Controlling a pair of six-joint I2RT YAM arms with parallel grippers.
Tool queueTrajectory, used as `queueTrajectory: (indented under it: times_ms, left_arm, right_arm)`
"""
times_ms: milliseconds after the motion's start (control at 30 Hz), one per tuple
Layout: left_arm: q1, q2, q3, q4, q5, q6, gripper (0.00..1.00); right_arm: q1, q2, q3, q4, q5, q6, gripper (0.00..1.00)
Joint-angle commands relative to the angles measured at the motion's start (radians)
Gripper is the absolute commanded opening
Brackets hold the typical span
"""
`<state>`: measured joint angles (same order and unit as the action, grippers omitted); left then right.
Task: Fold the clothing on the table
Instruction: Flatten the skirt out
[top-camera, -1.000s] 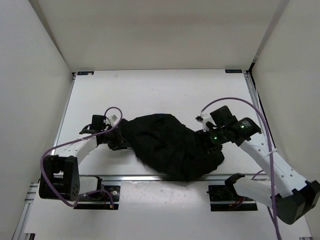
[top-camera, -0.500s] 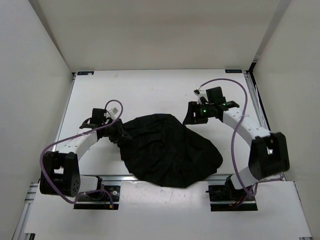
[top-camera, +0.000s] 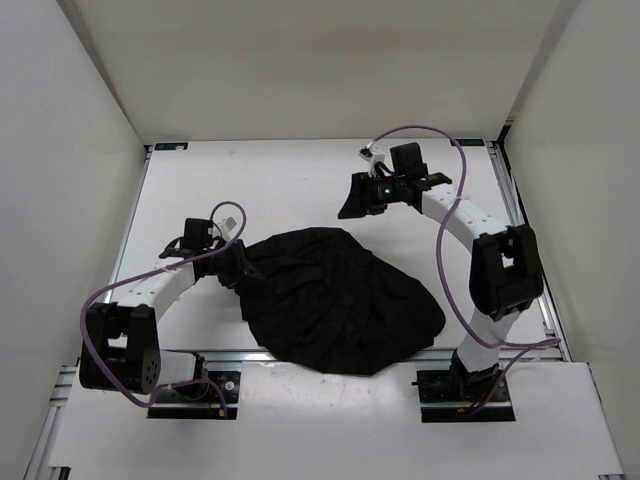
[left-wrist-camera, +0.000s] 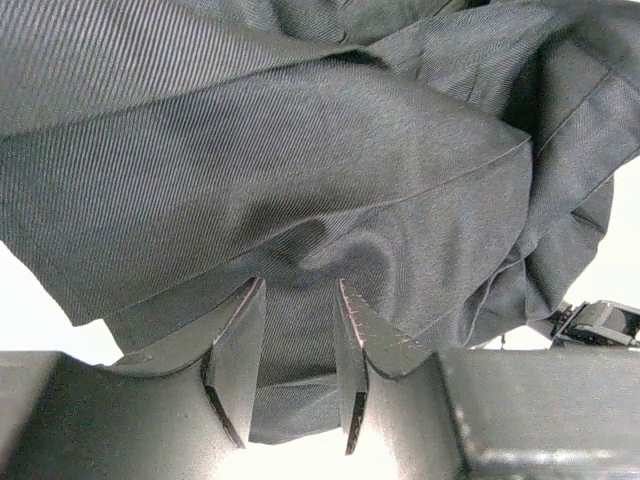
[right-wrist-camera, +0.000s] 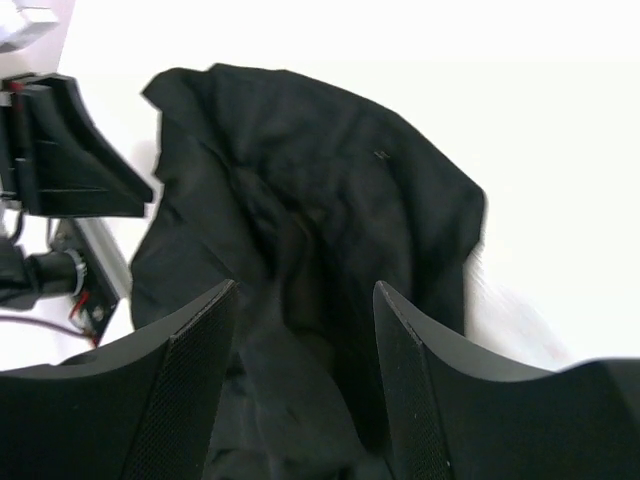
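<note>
The clothing (top-camera: 335, 305) is a crumpled black heap on the near half of the white table (top-camera: 280, 180). My left gripper (top-camera: 240, 272) is at the heap's left edge. In the left wrist view its fingers (left-wrist-camera: 300, 282) are partly open above the clothing (left-wrist-camera: 300, 150), with no fold held between their tips. My right gripper (top-camera: 352, 203) hangs open above the table, beyond the heap's far edge. The right wrist view looks between its spread fingers (right-wrist-camera: 304, 285) down at the clothing (right-wrist-camera: 320, 180), with nothing between them.
White walls close in the table on the left, back and right. A metal rail (top-camera: 300, 355) runs along the near edge under the clothing's hem. Blue marks (top-camera: 170, 146) sit at the far corners. Purple cables loop off both arms.
My right arm has lifted off the clothing's right side and swung back toward the far middle of the table, staying open. The left gripper has shifted only slightly at the left edge.
</note>
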<state>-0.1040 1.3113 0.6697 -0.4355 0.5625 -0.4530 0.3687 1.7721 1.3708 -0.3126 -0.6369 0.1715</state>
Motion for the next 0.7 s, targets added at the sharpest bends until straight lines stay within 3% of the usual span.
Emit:
queueTrajectory:
  times_ms: [0,300,400,433,600,667]
  left_arm:
    - [0.009,-0.029,-0.021,0.012,0.023,0.002,0.44]
    - [0.027,-0.044,-0.033,0.015,0.031,-0.001,0.43]
    - [0.036,-0.049,-0.047,0.018,0.031,-0.004,0.44]
    - [0.033,-0.049,-0.044,0.023,0.034,-0.001,0.44]
    - [0.041,-0.067,-0.061,0.038,0.048,-0.018,0.44]
    - [0.050,-0.067,-0.064,0.041,0.048,-0.018,0.44]
  right_arm:
    - [0.026,0.067,0.068,-0.031,-0.128,-0.036,0.62]
    - [0.059,0.081,0.054,-0.147,-0.165,-0.108,0.52]
    - [0.055,0.058,0.057,-0.226,-0.185,-0.133,0.35]
    - [0.059,0.046,0.063,-0.244,-0.194,-0.138,0.24]
    - [0.067,0.003,0.073,-0.408,-0.165,-0.191,0.20]
    - [0.076,-0.023,0.070,-0.410,-0.133,-0.198,0.02]
